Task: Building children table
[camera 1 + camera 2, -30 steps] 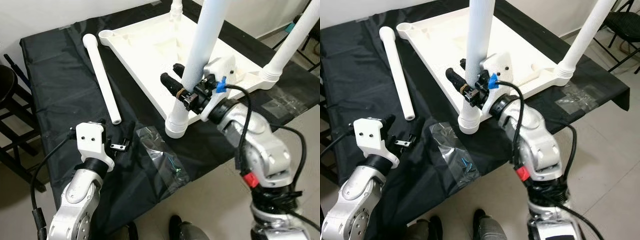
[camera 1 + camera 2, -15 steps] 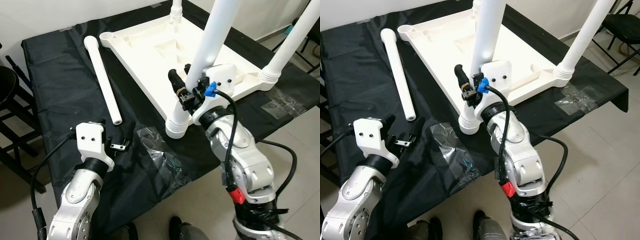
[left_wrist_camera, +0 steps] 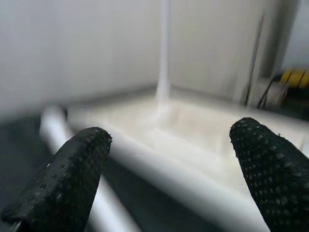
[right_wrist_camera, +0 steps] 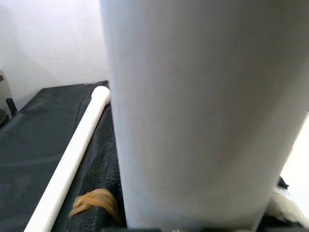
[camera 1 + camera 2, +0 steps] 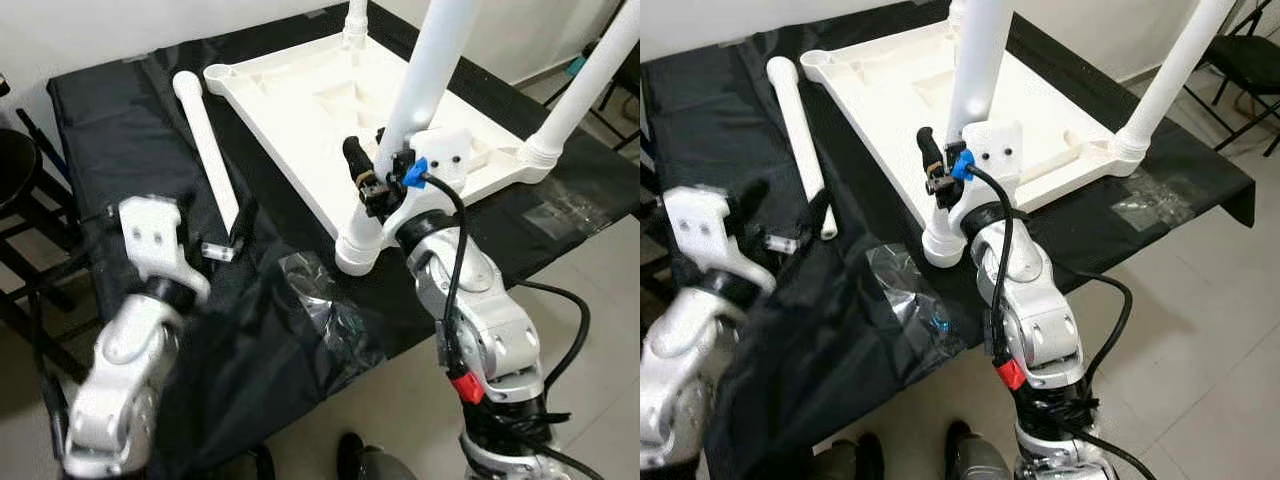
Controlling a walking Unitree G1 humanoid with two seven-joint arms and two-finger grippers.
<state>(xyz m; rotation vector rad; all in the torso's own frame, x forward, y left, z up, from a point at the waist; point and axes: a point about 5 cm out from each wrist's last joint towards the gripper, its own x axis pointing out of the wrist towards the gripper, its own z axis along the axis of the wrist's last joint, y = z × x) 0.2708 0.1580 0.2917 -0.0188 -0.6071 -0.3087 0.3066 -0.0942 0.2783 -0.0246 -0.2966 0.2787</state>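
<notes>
An upside-down white children's tabletop [image 5: 300,110] lies on a table [image 5: 120,130] draped in black cloth. The right gripper [image 5: 375,180] is clamped around a fitted white leg [image 5: 415,100] at the near corner, having slid slightly lower on it than a second ago. The left gripper [image 5: 215,225], fingers apart, has risen and moved forward toward the loose leg [image 5: 207,145] lying beside the tabletop. It probably means to go to the fitted leg next. A clear plastic bag [image 5: 325,315] lies nearby.

Bright, even indoor light — left arm [image 5: 130,330] motion-blurred, left wrist view soft.
</notes>
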